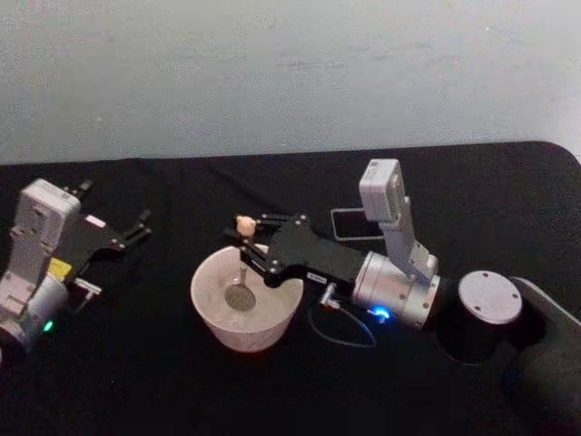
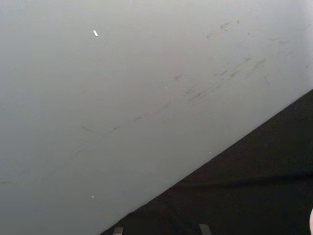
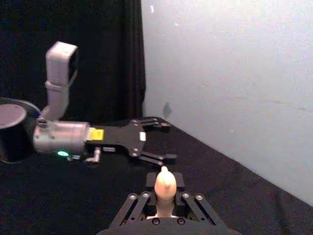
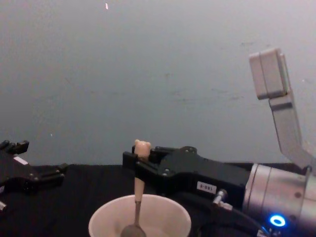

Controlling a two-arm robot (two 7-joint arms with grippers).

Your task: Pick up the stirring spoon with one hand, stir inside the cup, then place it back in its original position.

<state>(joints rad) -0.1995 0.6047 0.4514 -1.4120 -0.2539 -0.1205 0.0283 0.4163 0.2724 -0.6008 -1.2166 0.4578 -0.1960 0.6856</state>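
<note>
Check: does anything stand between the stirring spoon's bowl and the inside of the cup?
Nothing visible does. The right tool grips the stirring spoon by its handle, and its bowl is inside the cup. The left tool rests open, off to the left.

My right gripper [image 1: 245, 236]: matt black links, plastic-look; wrist housing brushed metal, semi-gloss. Stirring spoon [image 4: 138, 190]: beige handle matt, bowl shiny metal. Cup [image 1: 247, 334]: cream, smooth, matt finish. Table [image 1: 145, 372]: black matt cloth. Wall [image 4: 148, 74]: matt paint w/ scuff marks.
</note>
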